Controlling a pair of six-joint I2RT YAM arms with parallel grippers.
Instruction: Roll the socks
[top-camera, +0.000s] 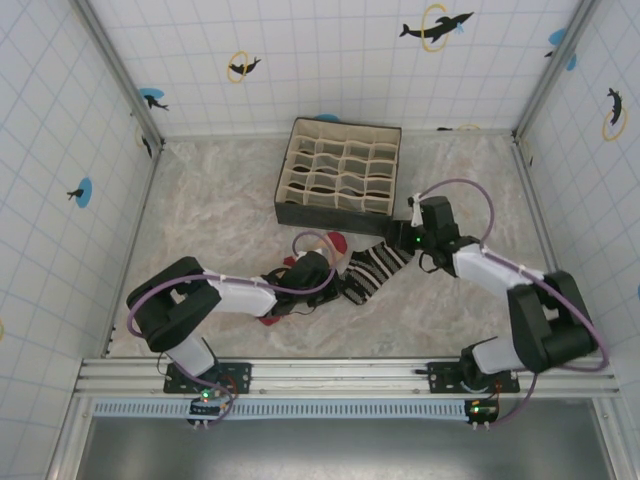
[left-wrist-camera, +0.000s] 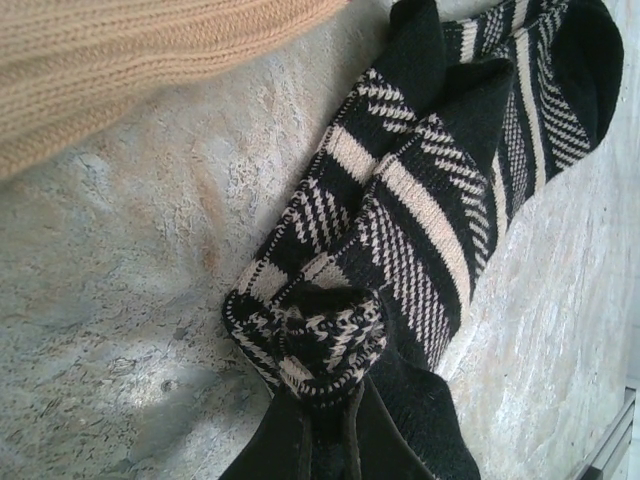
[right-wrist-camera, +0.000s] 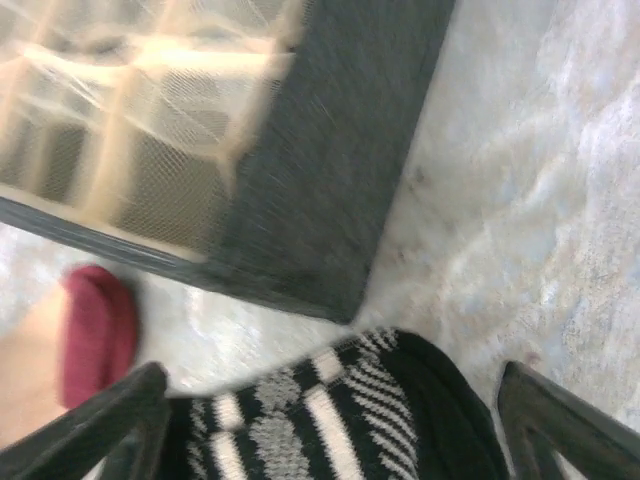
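1. Right fingers (right-wrist-camera: 120, 425) stand wide apart, straddling the dark end of the striped sock (right-wrist-camera: 330, 430). No pad is seen pressing the fabric and nothing is gripped. The right gripper (top-camera: 411, 238) sits just off the near right corner of the box (top-camera: 340, 165).
2. Left fingers (left-wrist-camera: 290, 450) are pressed together, pinching the bunched end of the striped sock. The left gripper (top-camera: 322, 270) is in front of the box's near side, farther from the box than the right gripper.
3. Table (top-camera: 220, 200): pale marbled surface, box and both socks on it.
4. Box: dark outer walls, cream dividers, many small compartments.
5. Striped sock: lies stretched out, running diagonally from the box's near right corner away from the box to the left gripper.
6. Peach sock (top-camera: 330, 243): red end showing, in front of the box's near side and just beside the striped sock. It is partly hidden under the left gripper.
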